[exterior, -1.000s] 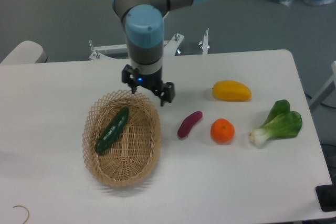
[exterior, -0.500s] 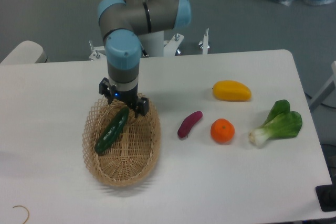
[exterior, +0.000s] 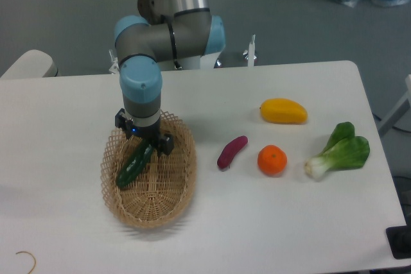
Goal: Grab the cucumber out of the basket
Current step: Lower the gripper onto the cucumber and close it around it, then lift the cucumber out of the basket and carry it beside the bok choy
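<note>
The dark green cucumber (exterior: pixel 133 164) lies slantwise in the left half of the tan wicker basket (exterior: pixel 173 190). My gripper (exterior: pixel 144 138) hangs over the basket's far part, straight above the cucumber's upper end, and hides that end. Its fingers (exterior: pixel 165 145) stand apart, one on each side of the cucumber's upper end. The jaws look open and hold nothing.
On the white table right of the basket lie a purple sweet potato (exterior: pixel 231 151), an orange (exterior: pixel 271 160), a yellow mango (exterior: pixel 283 111) and a bok choy (exterior: pixel 340 150). A thin wire hook (exterior: pixel 26 259) lies at the front left corner.
My gripper has moved left and toward the front, from the basket's far right rim to above the cucumber's upper end, and has come lower. The cucumber has not moved.
</note>
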Controlling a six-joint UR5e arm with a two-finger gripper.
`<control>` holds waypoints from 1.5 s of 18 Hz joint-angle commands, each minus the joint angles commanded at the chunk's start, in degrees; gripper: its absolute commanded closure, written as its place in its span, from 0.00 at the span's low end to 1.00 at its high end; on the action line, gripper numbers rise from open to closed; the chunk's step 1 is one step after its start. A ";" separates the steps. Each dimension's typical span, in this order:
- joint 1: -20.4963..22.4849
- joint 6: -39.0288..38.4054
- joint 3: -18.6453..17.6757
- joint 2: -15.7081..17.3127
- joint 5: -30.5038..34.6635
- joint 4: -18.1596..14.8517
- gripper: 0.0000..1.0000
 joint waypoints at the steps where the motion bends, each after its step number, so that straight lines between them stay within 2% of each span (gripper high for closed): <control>1: 0.00 0.00 0.09 -0.09 0.09 0.17 0.00; 7: -0.70 0.26 0.26 -2.02 3.07 1.23 0.00; 15: -0.79 -0.26 0.17 -1.94 3.16 1.76 0.00; 16: -0.79 -0.26 0.17 -1.94 3.16 1.76 0.06; 17: -0.79 -0.35 0.17 -1.85 3.16 1.67 0.18; 18: -0.79 -0.44 0.26 -1.85 3.16 1.67 0.37; 20: -0.79 -0.62 0.44 -1.76 3.25 1.76 0.51; 22: -0.79 -0.62 0.44 -1.76 3.25 1.76 0.52; 23: -0.79 -0.62 0.35 -1.76 3.25 1.67 0.57; 25: -0.79 -0.53 0.44 -1.67 3.25 1.76 0.57; 27: -0.79 -0.53 0.35 -1.58 3.25 1.76 0.63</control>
